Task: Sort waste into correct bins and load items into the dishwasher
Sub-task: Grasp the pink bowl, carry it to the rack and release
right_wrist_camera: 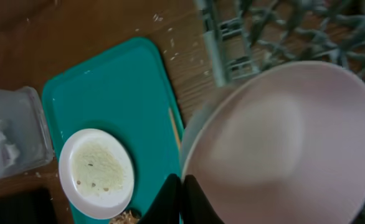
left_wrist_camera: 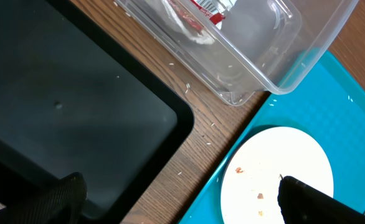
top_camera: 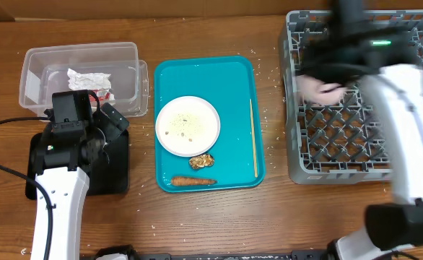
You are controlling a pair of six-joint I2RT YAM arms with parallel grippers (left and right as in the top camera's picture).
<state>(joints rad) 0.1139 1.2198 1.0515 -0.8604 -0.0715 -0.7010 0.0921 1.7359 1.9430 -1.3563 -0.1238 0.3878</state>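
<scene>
1. The right gripper (right_wrist_camera: 182, 196) is clamped tight on the rim of a pale pink bowl (right_wrist_camera: 282, 143), above the grey dish rack (top_camera: 356, 144).
2. The left gripper (left_wrist_camera: 182, 202) gapes wide, empty, over the black tray (left_wrist_camera: 76, 106).

Wood-grain table (top_camera: 197, 217), matt brown, clear tub (top_camera: 31, 79) of glossy plastic, paper napkin (top_camera: 89, 76), crumpled, black tray (top_camera: 114, 170) with dull plastic sheen, teal tray (top_camera: 233, 79) of smooth plastic, white plate (top_camera: 204, 115), glossy, grey rack (top_camera: 320, 155) of matt plastic, pale pink bowl (right_wrist_camera: 282, 137), smooth
</scene>
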